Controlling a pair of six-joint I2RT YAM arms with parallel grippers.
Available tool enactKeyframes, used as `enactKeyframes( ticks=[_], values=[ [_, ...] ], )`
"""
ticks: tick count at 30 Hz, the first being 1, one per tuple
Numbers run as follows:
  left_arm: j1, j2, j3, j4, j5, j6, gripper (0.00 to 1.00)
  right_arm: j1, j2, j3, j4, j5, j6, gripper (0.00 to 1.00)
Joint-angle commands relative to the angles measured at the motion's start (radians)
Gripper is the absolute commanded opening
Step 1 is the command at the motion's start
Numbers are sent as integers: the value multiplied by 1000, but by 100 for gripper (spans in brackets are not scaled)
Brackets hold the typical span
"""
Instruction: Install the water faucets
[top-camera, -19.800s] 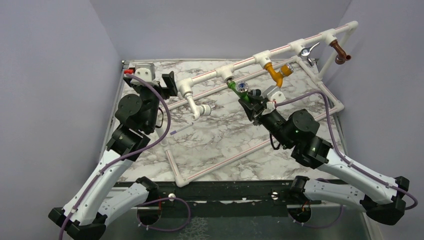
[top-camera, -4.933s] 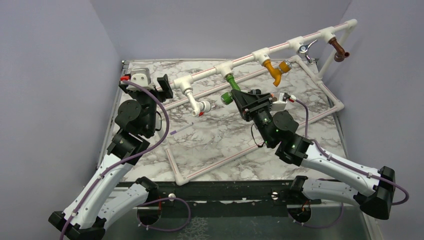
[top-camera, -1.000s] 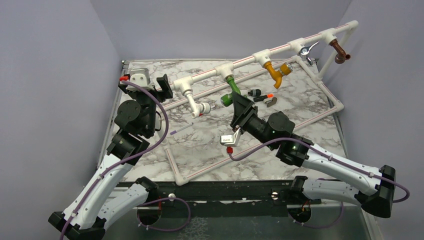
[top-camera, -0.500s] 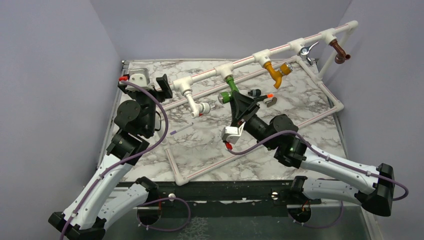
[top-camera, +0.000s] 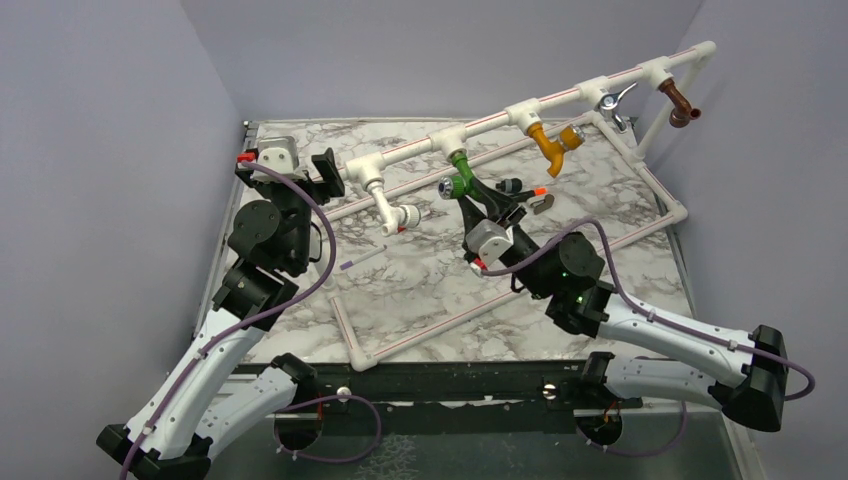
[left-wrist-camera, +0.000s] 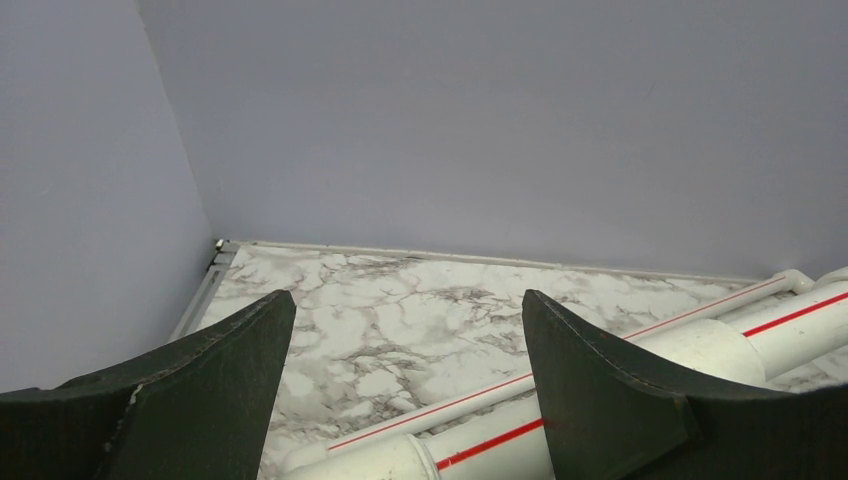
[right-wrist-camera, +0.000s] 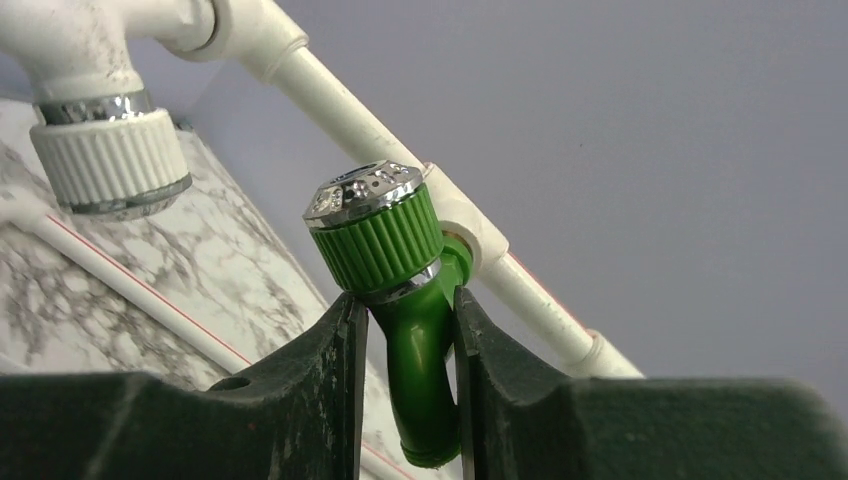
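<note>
The right jaws clench the green faucet (right-wrist-camera: 420, 345) by its bent neck, just under its silver knob (right-wrist-camera: 365, 190); the faucet hangs from a tee of the white pipe frame (top-camera: 497, 119), toward twelve o'clock on the bench (top-camera: 400, 280); a white faucet (top-camera: 397, 213) sits at its nine o'clock, a yellow faucet (top-camera: 552, 146) at its two o'clock; the left jaws stand released, a frame pipe showing between them.
</note>
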Motion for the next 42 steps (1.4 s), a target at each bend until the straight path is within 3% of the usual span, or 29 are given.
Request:
enactKeyframes(
  ticks=[1,6,11,17,22,28,39,42],
  values=[
    [-5,9,-15,-91,45,0,84,25,16,4,339,41,389,0],
    [-5,8,-15,-91,46,-1,84,25,71,-24,493,185,674,1],
    [-5,8,-17,-90,45,0,84,24,124,-37,624,299,854,0],
    [-5,7,-16,-90,46,-2,84,24,129,-53,657,463,1133,1],
    [-5,9,-17,-89,50,-5,84,24,105,-52,502,618,1466,0],
    [-5,10,-17,-89,52,-8,84,25,74,15,112,724,1920,0],
    [-5,16,-15,-91,52,-7,84,24,51,37,-1,727,2032,1],
    [-5,16,-15,-92,52,-8,84,24,47,36,-1,721,2032,19]
  ],
)
